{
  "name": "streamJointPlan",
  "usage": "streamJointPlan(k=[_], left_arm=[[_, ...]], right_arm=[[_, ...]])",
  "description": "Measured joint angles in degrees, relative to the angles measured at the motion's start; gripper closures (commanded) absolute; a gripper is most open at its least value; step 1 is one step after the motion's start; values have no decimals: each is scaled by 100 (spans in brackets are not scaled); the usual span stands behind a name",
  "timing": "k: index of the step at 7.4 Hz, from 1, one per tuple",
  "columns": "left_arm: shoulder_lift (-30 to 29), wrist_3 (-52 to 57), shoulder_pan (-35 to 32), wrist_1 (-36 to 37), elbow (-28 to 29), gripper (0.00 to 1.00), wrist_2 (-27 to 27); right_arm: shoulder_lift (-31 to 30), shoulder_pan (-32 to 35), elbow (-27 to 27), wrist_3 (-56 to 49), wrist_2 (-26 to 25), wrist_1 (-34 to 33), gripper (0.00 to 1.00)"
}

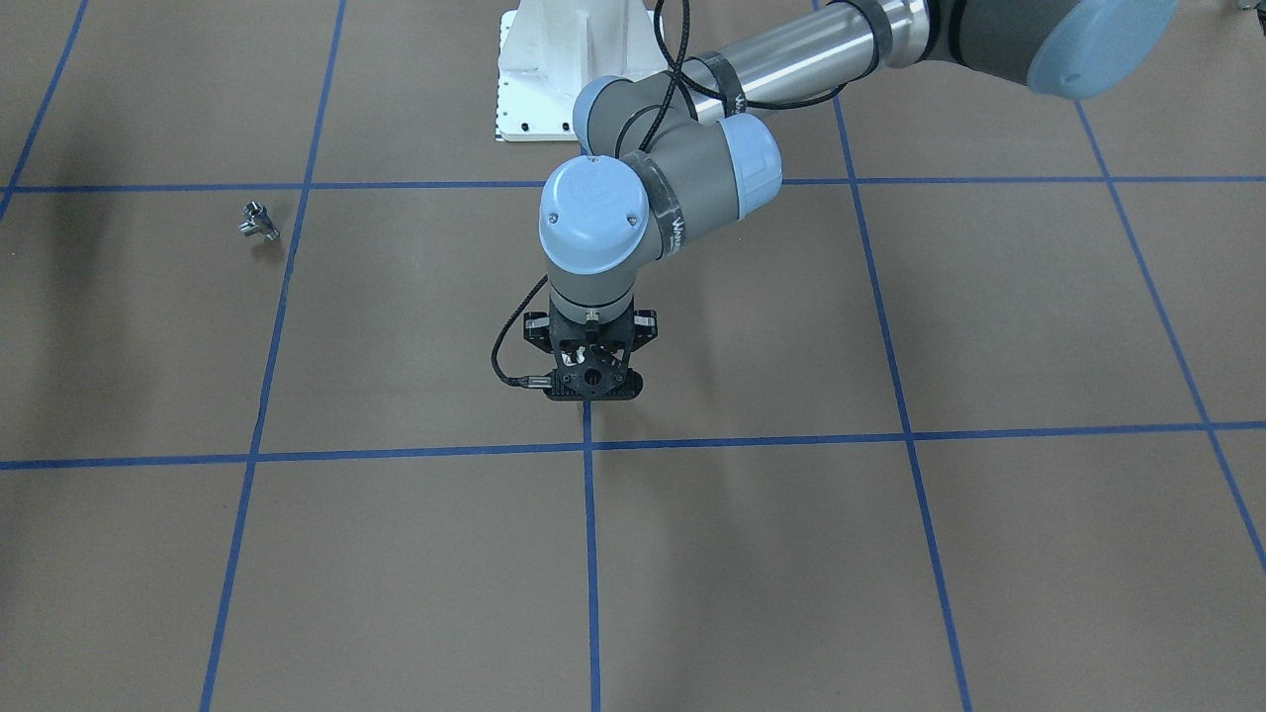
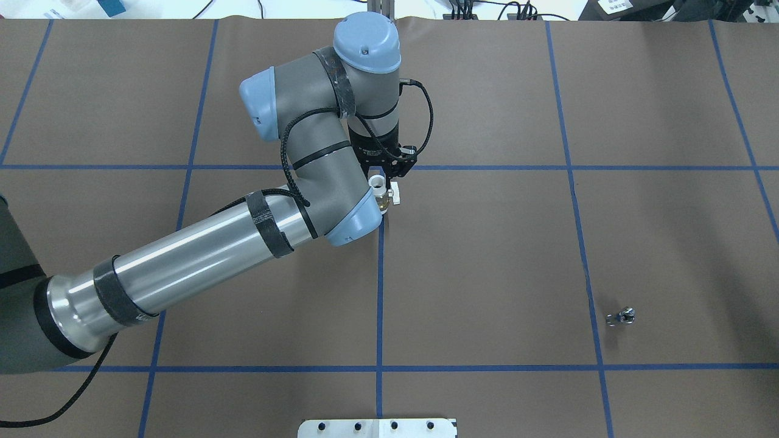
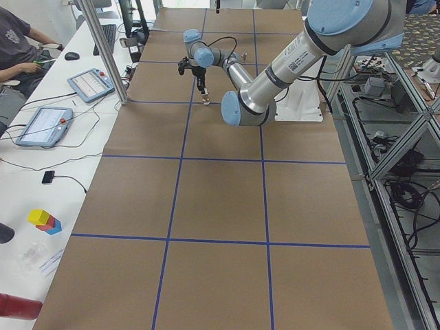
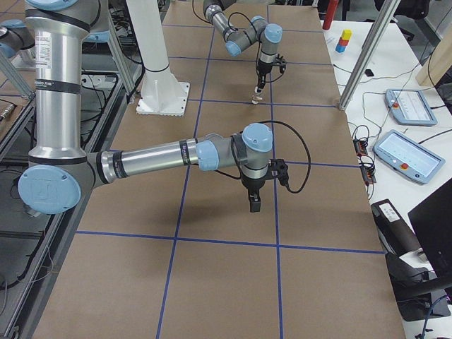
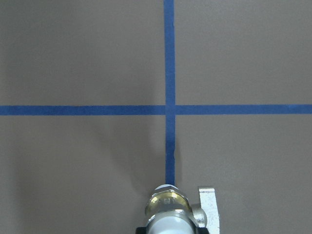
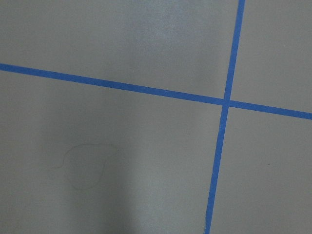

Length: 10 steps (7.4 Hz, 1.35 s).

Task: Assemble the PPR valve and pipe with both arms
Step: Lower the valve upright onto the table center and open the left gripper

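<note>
My left gripper (image 2: pixel 384 174) is shut on the PPR valve (image 2: pixel 378 182), white ring up and brass body down, over a crossing of blue tape lines at mid-table. The valve fills the bottom edge of the left wrist view (image 5: pixel 168 209), its white tab (image 5: pixel 208 207) on the right. The pipe (image 2: pixel 621 317), a tiny silver fitting, lies alone on the brown mat, also in the front view (image 1: pixel 259 222). My right gripper (image 4: pixel 253 206) shows only in the exterior right view and at the top edge of the exterior left view, hanging above the mat; I cannot tell if it is open or shut. The right wrist view shows only mat and tape.
The white bolted pedestal (image 2: pixel 377 427) stands at the robot's edge of the table. Blue tape lines (image 1: pixel 591 554) grid the brown mat. A side bench with tablets (image 4: pixel 406 106) and an aluminium post (image 4: pixel 367 56) runs along the far edge.
</note>
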Motion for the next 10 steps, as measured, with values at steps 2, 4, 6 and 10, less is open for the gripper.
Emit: streamJointPlan(k=[2, 4, 6, 10], left_arm=[[0, -7, 12, -3, 12, 95, -1], [0, -14, 17, -25, 18, 39, -1], [13, -15, 43, -122, 29, 1, 5], [37, 6, 42, -162, 5, 0, 7]], right_arm=[[2, 0, 0, 2, 4, 0, 1], [3, 0, -1, -1, 5, 0, 1], [3, 0, -4, -2, 5, 0, 1], [9, 0, 1, -2, 7, 0, 1]])
